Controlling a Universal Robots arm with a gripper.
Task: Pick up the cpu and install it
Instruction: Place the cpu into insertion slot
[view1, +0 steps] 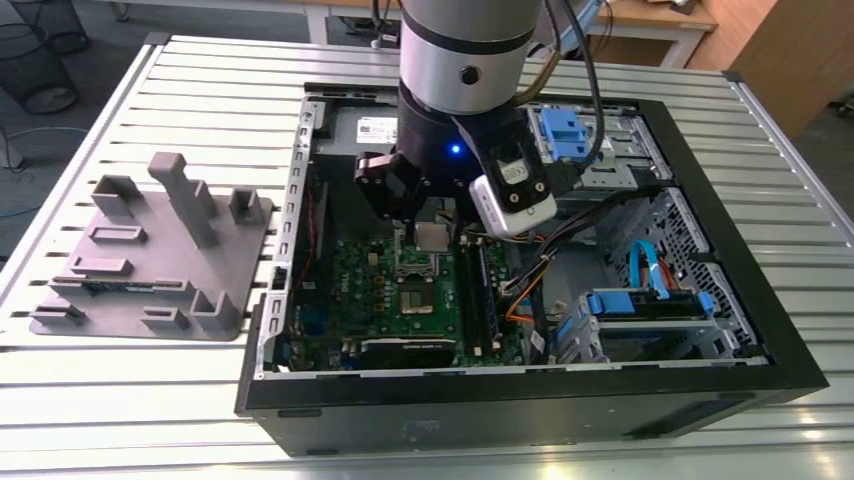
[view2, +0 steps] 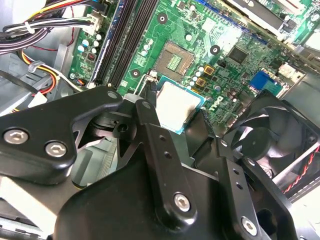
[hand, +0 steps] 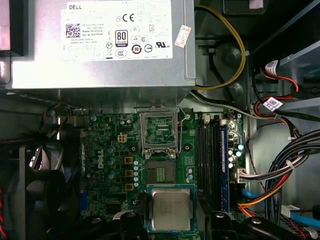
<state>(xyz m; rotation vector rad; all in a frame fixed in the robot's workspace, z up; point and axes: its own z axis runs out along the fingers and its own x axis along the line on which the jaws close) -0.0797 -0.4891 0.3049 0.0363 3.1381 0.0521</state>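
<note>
The cpu (hand: 171, 209), a small square chip with a silver-grey metal top, hangs between the black fingers (hand: 131, 224) of my gripper (hand: 172, 226), which is shut on it. In the second wrist view the cpu (view2: 177, 105) sits above the green motherboard (view2: 235, 35), just beside the open socket (view2: 176, 59). The socket (hand: 161, 172) is bare, and its metal load plate (hand: 160, 131) is flipped up toward the power supply. From the exterior view, the gripper (view1: 427, 225) holds the cpu (view1: 430, 237) inside the open computer case, a little above the socket (view1: 416, 298).
A grey power supply box (hand: 100, 45) borders the board. A black fan (view2: 265, 140), memory slots (hand: 212, 160) and bundled cables (hand: 280, 170) crowd the socket's sides. Blue drive brackets (view1: 641, 300) fill the exterior view's right. A grey plastic tray with posts (view1: 147, 260) stands outside the case.
</note>
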